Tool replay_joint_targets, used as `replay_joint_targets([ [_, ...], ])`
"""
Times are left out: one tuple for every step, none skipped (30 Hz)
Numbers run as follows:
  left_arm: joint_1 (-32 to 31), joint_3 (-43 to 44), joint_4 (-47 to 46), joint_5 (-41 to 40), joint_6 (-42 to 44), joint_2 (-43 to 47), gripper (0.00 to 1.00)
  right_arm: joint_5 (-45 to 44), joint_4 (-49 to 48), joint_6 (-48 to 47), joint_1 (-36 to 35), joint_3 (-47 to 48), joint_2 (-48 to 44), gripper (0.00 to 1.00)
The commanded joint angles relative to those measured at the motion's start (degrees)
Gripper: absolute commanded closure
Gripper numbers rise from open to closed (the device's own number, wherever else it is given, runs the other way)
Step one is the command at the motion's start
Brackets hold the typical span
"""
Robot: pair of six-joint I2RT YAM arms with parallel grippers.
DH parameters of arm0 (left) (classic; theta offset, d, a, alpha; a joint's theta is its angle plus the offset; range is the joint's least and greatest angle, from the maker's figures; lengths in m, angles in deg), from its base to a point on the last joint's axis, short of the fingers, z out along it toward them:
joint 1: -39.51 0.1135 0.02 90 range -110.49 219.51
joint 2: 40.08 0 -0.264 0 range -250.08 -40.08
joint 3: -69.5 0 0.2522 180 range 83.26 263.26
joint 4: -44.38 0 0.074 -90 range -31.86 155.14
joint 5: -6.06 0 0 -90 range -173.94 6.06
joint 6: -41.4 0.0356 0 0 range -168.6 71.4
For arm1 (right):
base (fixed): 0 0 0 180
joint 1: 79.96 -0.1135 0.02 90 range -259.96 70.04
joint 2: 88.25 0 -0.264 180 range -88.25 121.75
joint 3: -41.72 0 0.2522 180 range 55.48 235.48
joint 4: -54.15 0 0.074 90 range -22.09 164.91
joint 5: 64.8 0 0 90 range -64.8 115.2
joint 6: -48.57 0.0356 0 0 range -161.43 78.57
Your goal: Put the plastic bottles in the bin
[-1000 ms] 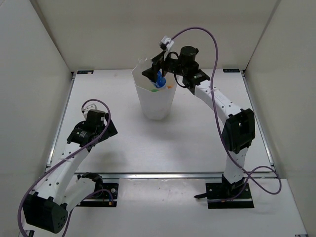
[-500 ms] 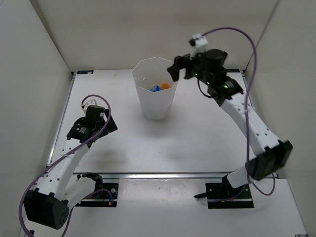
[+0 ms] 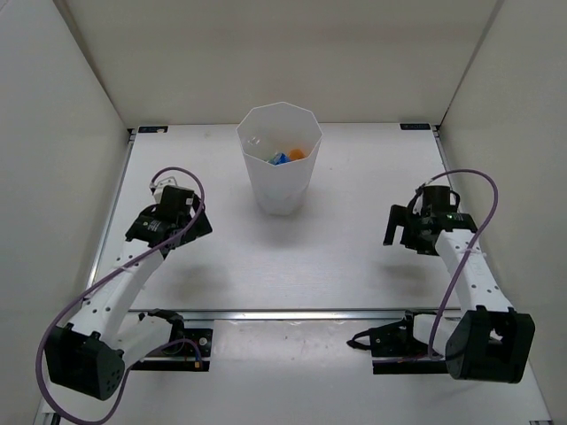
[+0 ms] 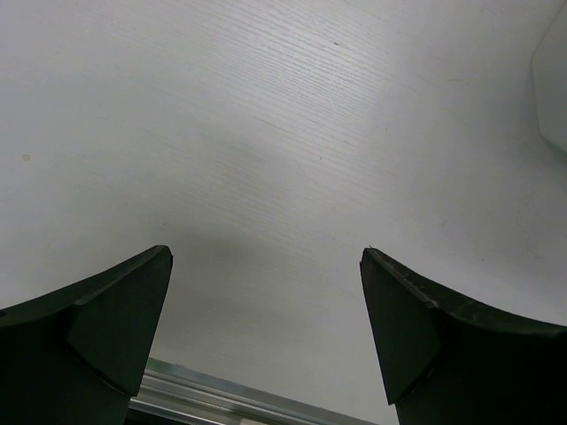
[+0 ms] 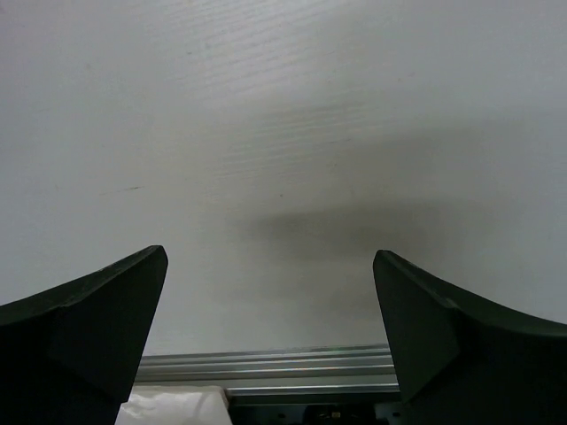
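Two arms crouch low on either side of the white table (image 3: 354,181) in the overhead view, both well apart from the faceted white bin (image 3: 279,186), which stands upright toward the far middle. Deep inside it an orange bottle (image 3: 298,153) and a blue-labelled bottle (image 3: 277,158) show as small patches of colour, side by side; what else lies there cannot be made out. The left gripper (image 3: 188,228) hangs over the near-left tabletop, the right gripper (image 3: 397,232) over the near-right.

From the left wrist, the two dark fingers (image 4: 97,328) are spread wide, released, with bare tabletop between them. An edge of the bin shows at the far right, and a metal rail (image 4: 221,398) runs below.

From the right wrist, its fingers (image 5: 89,319) are likewise parted and grasp nothing, and the rail runs along the bottom.
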Motion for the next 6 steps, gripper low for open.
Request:
replay_joint_targets([
  [0.27,1.43,1.02,-1.96,-1.25,2.7,0.01,-1.32,-2.46,-2.98,1.33,0.49,-4.7,0.01],
  [0.19,1.25,1.28,-2.31,-1.16,2.97,0.02,-1.48,-3.25,-2.73,1.24,0.74,-6.1,0.01],
  [0.19,0.99,1.63,-2.23,-1.51,3.23,0.01,-0.61,-3.44,-3.16,1.41,1.01,-6.2,0.01],
  [0.53,0.64,1.54,-2.4,-1.77,3.76,0.01,-0.43,-3.18,-3.6,1.5,1.27,-6.89,0.01],
  [0.19,0.72,1.8,-2.49,-1.69,3.94,0.01,-1.21,-3.0,-3.78,1.24,1.88,-6.29,0.01],
  [0.27,0.63,1.81,-2.66,-1.6,4.29,0.01,-1.48,-2.65,-3.96,0.72,2.24,-6.37,0.01],
])
